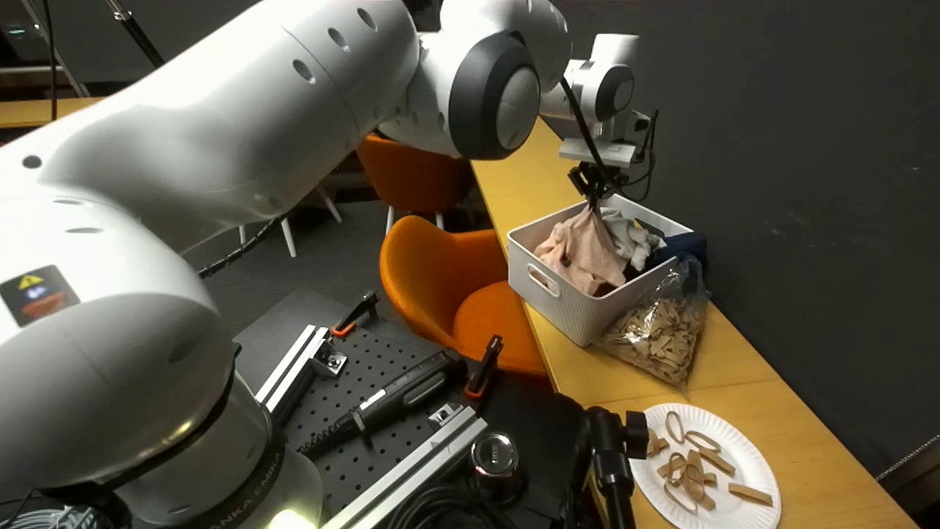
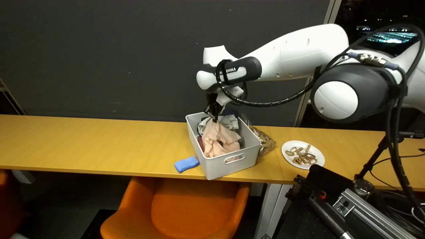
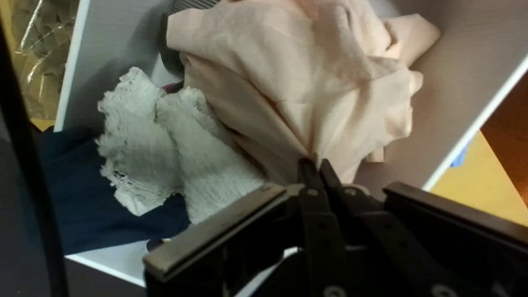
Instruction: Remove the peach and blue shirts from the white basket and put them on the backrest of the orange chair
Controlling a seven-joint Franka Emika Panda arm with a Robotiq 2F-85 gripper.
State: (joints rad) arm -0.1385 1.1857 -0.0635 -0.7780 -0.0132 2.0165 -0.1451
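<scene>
Both exterior views: peach shirt (image 2: 215, 134) peaked upward, its top pinched in the claw (image 1: 593, 206), long axis unclear.

In an exterior view we see the chair (image 2: 191, 212) cut off below | there, basket (image 2: 220, 170) hides part of bag (image 2: 266, 142) | we cannot read label (image 1: 40, 295)

Both exterior views look dim: beyond the wall-side edge of the tabletop (image 2: 99, 142) the wall (image 2: 99, 66) is dark grey, and below the opposite edge the floor (image 2: 69, 202) lies in deep shadow. We catch glints on the plastic bag (image 1: 661, 327) near the wall-side edge and a bright glow on the robot's base (image 1: 286, 485). Our wrist view looks soft, the gripper (image 3: 315, 164) blurred.
</scene>
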